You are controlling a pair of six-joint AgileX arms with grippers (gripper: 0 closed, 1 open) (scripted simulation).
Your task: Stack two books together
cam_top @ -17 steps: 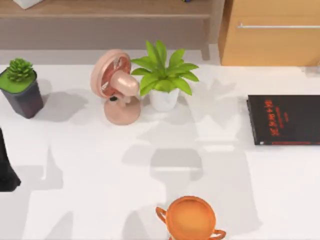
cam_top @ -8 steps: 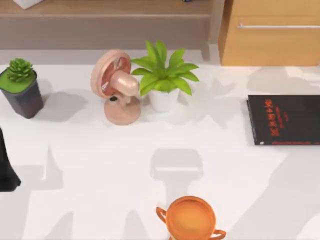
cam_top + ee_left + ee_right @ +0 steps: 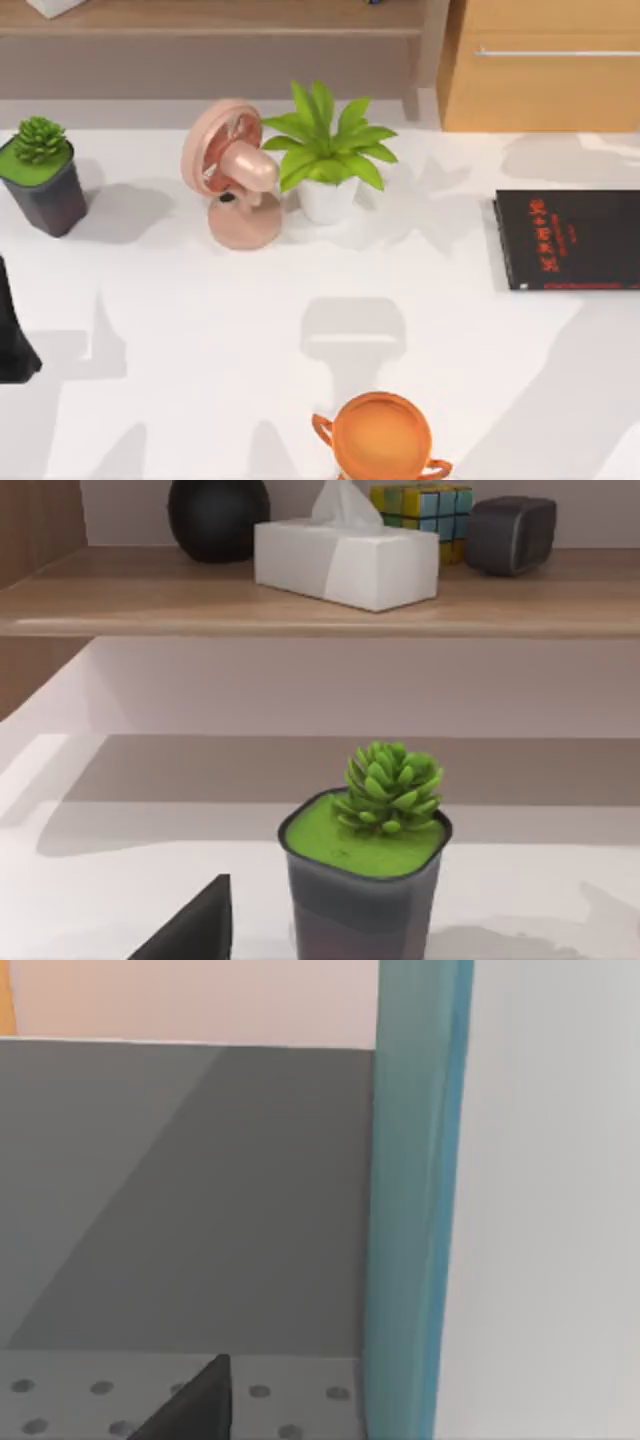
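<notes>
The thin black book (image 3: 570, 240) with red lettering lies flat at the table's right edge. In the right wrist view the teal-blue book (image 3: 410, 1200) stands very close, its cover edge upright and its white page edges (image 3: 545, 1210) beside it. My right gripper (image 3: 300, 1425) is open, not holding it; one dark finger (image 3: 195, 1405) shows beside the cover. My left gripper (image 3: 14, 345) stays parked at the table's left edge, open, with one finger (image 3: 195, 930) showing in its wrist view and nothing held.
A pink desk fan (image 3: 232, 175) and a leafy plant in a white pot (image 3: 328, 160) stand at the back middle. A succulent in a dark pot (image 3: 42, 175) sits far left. An orange two-handled pot (image 3: 380, 435) is at the front edge. Shelf and cabinet (image 3: 540, 65) behind.
The broad arm shadow that lay over the table's middle has swung to the right front. The black book and the other table objects have not moved.
</notes>
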